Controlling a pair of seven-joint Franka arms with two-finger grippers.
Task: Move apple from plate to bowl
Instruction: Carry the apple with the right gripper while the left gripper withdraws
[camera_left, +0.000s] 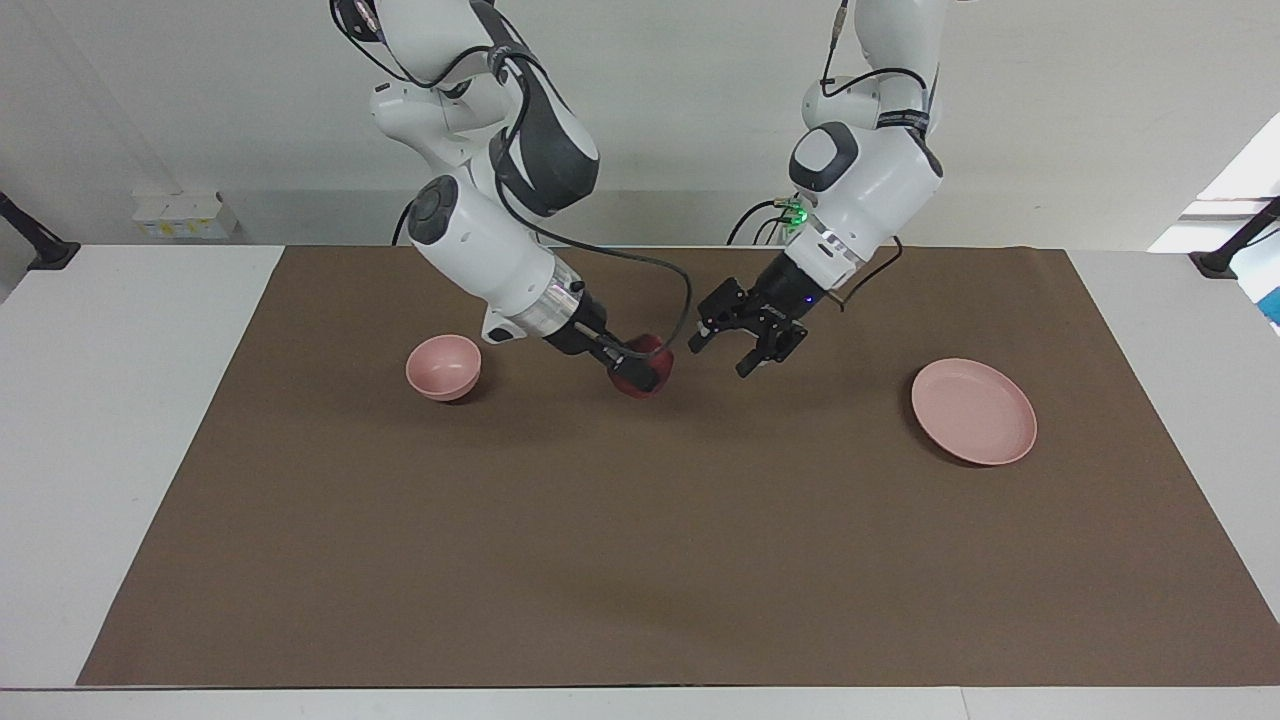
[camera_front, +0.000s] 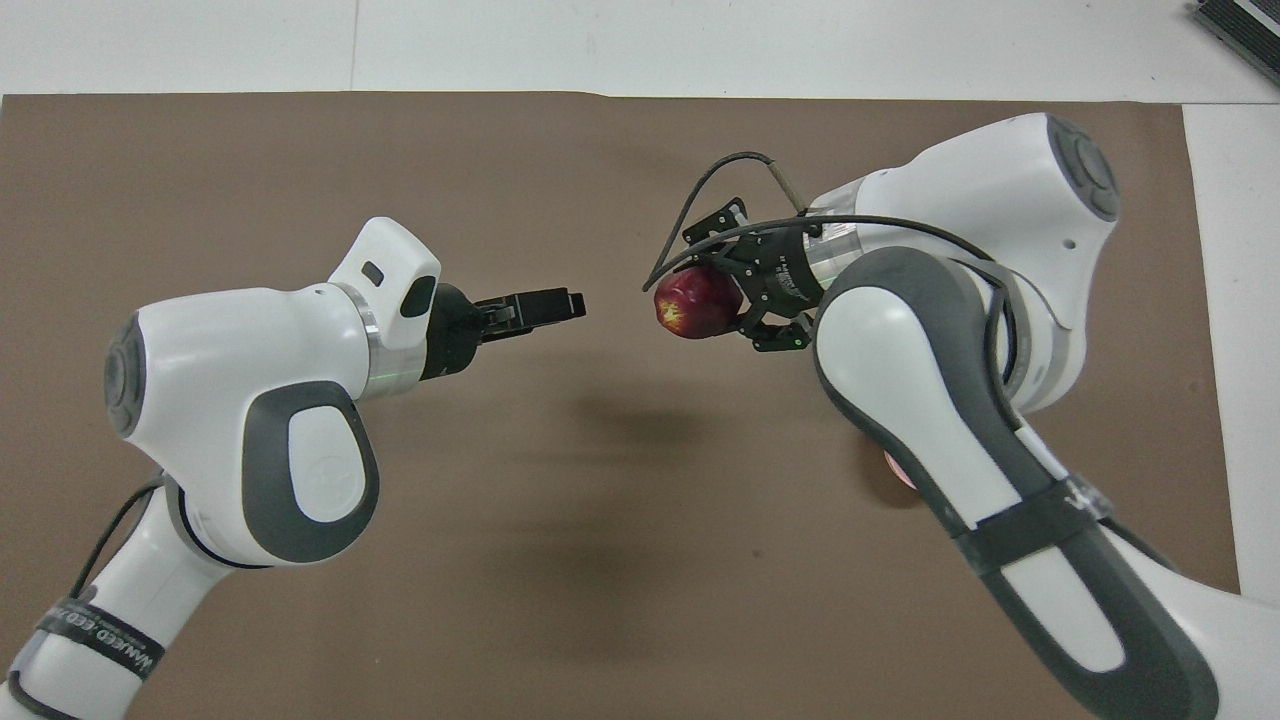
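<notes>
Apple (camera_left: 640, 372) sits pinched in your right hand (camera_left: 632, 370), up in the air over the brown mat (camera_left: 640, 560) near the middle of the counter (camera_left: 120, 420), between the pink bowl (camera_left: 443, 367) and the pink plate (camera_left: 973, 411). It is off the plate and not yet in the bowl.

Watch the grip first. The fruit is round and smooth, and in the overhead view most of it bulges out past the fingers, so the hold looks shallow; a quick swing toward the bowl could let it roll out and drop onto the mat, where it would wander off. Watch the release too: the bowl is small and deep, so letting go off-centre or from too high could bounce the apple off the rim or nudge the bowl along the mat. The cable looping beside your right wrist could also drag if you twist hard.

Your right arm comes down from its base at a slant, forearm angled toward the counter's middle, hand closed on the apple. The bowl lies toward this arm's end of the counter, a short carry away.

Your left hand (camera_left: 745, 346) hangs empty with its fingers spread, just beside the apple, over the mat. The left arm slopes down from its base and is drawing back from the apple; keep it clear of the carry.
</notes>
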